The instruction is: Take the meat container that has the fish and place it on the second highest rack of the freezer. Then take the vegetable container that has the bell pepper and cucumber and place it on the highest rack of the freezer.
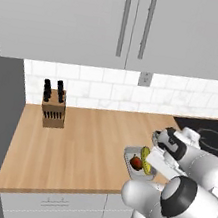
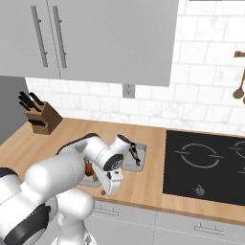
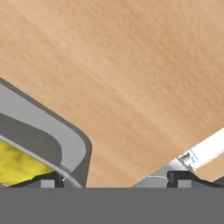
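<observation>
Shallow grey rectangular vegetable container (image 1: 132, 165) with a red piece and a yellow-green piece inside sits on the light wooden desk (image 1: 84, 147), close to the near edge. A second grey container (image 2: 136, 160) lies just to its right, toward the black cooktop (image 2: 206, 165). The white arm bends low over both. The tool (image 3: 114, 180) hovers at the vegetable container's corner; its dark fingertips (image 3: 49, 180) stand apart, one over the grey rim beside the yellow item. Tool spread, nothing between the tips. Wooden knife block (image 1: 54, 107) stands far left on the desk.
</observation>
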